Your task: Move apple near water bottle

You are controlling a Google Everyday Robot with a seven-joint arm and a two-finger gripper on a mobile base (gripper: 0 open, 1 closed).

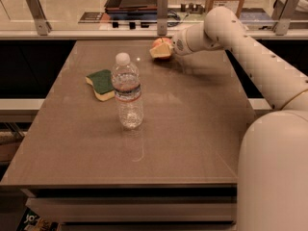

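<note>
Clasping the apple (160,45), tool (163,51) hangs over table's (192,129) far edge

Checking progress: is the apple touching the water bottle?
Apart: camera view shows bare table between water bottle and apple, at the gripper by the far edge.

One view only. The camera sits high, facing forward and down across the table (192,143). The gripper (169,48) lies at the far end, well away from the lens. Nearer than it, the arm (269,81) crowds the right edge.
</note>
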